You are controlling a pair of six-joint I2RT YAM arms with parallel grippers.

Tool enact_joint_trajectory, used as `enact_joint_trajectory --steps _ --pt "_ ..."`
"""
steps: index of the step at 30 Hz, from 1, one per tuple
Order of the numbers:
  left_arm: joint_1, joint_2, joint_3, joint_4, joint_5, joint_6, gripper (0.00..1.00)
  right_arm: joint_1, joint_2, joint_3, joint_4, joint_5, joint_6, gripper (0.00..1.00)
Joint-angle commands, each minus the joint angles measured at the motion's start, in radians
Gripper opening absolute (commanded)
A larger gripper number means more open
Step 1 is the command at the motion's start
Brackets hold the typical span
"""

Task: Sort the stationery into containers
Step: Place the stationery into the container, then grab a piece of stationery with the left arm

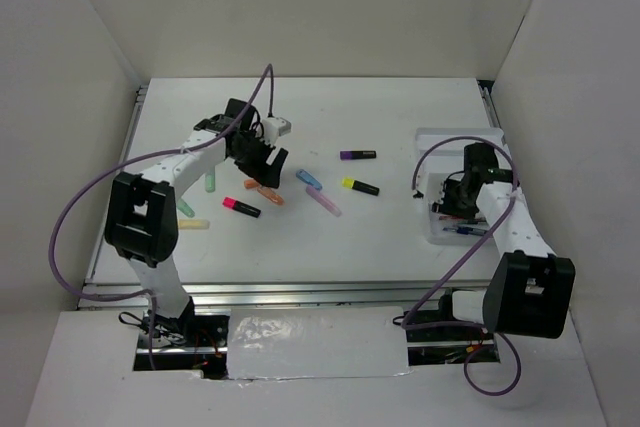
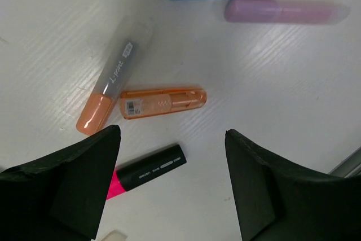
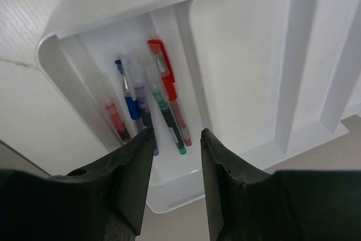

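Pens (image 3: 163, 103) in tray (image 3: 242, 55), under right claw (image 3: 176, 139)

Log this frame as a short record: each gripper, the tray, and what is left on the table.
left gripper: open, empty, above the orange marker and the pink-capped highlighter
right gripper: jaws apart, empty, over the tray
tray contents: thin pens lying together in one narrow compartment; the wider one beside it bare where it shows
loose on table: purple-capped highlighter, yellow-capped highlighter, several pastel markers
sorting: unfinished
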Motion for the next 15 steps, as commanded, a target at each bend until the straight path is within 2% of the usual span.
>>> enact_joint_trajectory --steps 1,3,4,10,15 --pt "-0.010 0.017 -0.015 -0.071 0.002 0.243 0.86 0.010 -0.025 0.112 -0.088 -0.099 0.106 0.46" --pt "-0.025 0.062 0.029 -0.155 0.002 0.390 0.83 0.012 -0.043 0.167 -0.137 -0.165 0.153 0.46" --pt "-0.022 0.062 0.047 -0.155 -0.004 0.391 0.82 0.012 -0.049 0.183 -0.137 -0.166 0.169 0.46" --pt "-0.005 0.106 0.130 -0.243 0.069 0.743 0.80 0.015 -0.074 0.241 -0.206 -0.255 0.229 0.46" --pt "-0.005 0.157 0.158 -0.331 0.154 0.916 0.74 0.010 -0.092 0.232 -0.215 -0.282 0.250 0.46"
